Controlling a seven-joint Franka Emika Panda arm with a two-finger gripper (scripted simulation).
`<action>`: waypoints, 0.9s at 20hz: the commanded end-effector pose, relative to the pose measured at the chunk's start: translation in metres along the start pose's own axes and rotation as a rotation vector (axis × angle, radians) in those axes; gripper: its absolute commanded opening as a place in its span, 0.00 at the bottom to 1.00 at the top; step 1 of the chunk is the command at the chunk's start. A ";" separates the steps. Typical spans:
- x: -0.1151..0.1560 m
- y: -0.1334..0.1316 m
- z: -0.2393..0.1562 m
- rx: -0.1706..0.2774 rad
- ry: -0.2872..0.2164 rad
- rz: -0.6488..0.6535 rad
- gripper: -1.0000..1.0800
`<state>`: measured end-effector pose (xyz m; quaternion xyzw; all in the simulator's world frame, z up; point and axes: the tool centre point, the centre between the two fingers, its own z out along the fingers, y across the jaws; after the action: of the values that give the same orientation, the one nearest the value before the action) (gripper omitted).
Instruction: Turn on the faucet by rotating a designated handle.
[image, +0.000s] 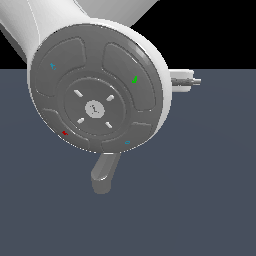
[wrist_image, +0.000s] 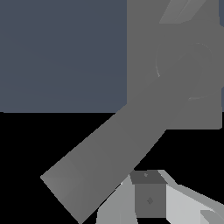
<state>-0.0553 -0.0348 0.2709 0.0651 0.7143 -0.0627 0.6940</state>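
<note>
Pincer (wrist_image: 151, 199) finger pad just beside flat grey handle (wrist_image: 109, 157), grip state unclear, faucet (wrist_image: 175, 65) block behind

— What sort of place is this?
— No real room; a simulator's bare scene. A flat, untextured slate-blue ground (image: 215, 200) meets a pure black backdrop (image: 220, 30).
— Any furnishings?
— Only a matte grey faucet (wrist_image: 175, 87), shaded plainly, without texture.

Handle (wrist_image: 109, 157) angled out from faucet (wrist_image: 173, 65) block, hand (wrist_image: 151, 197) finger beside it
</note>
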 end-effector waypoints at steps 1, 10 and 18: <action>-0.002 -0.007 0.004 0.005 -0.015 0.003 0.00; 0.015 -0.027 0.006 0.004 -0.021 0.004 0.00; 0.029 -0.043 0.009 0.004 -0.026 0.005 0.00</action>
<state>-0.0560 -0.0757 0.2443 0.0677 0.7052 -0.0638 0.7029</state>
